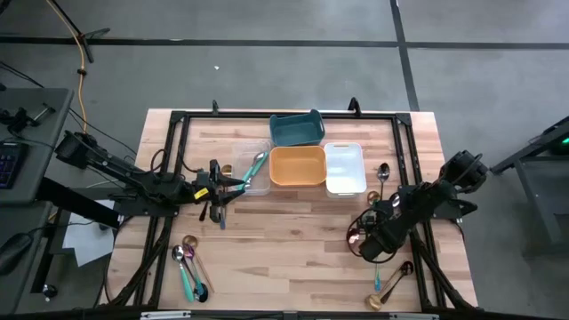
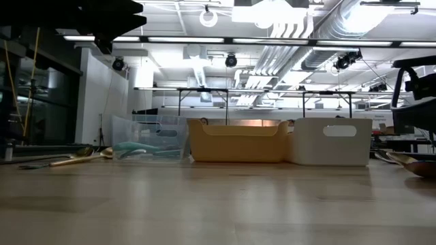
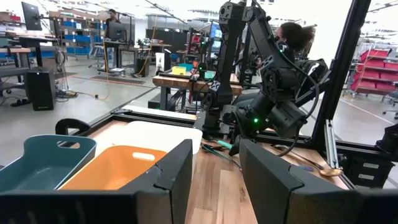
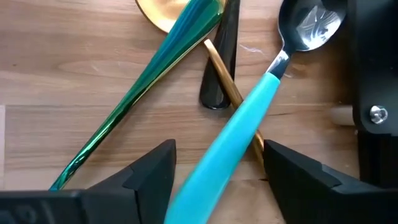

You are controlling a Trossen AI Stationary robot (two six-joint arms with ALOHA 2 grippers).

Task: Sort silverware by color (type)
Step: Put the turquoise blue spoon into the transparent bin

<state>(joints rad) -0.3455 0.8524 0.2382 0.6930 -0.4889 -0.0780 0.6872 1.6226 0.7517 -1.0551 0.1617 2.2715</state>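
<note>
My right gripper (image 4: pixel 217 180) hangs low over a heap of silverware near the table's near right corner (image 1: pixel 389 277). It is open, its fingers on either side of a teal-handled silver spoon (image 4: pixel 249 118) without touching it. That spoon lies across a gold utensil (image 4: pixel 219 68), beside a black handle (image 4: pixel 219 62) and an iridescent green handle (image 4: pixel 149 81). My left gripper (image 3: pixel 214 180) is open and empty, raised beside the clear tray (image 1: pixel 253 171), which holds a teal spoon (image 1: pixel 256 164). More silverware lies near the near left edge (image 1: pixel 188 265), and a dark spoon (image 1: pixel 383 172) lies right of the white tray.
Four trays stand in the table's far middle: clear (image 2: pixel 150 139), teal (image 1: pixel 296 129), orange (image 1: pixel 298 166) and white (image 1: pixel 345 167). A black frame (image 1: pixel 178 120) runs around the table. Bare wood lies between the two arms, near the front edge.
</note>
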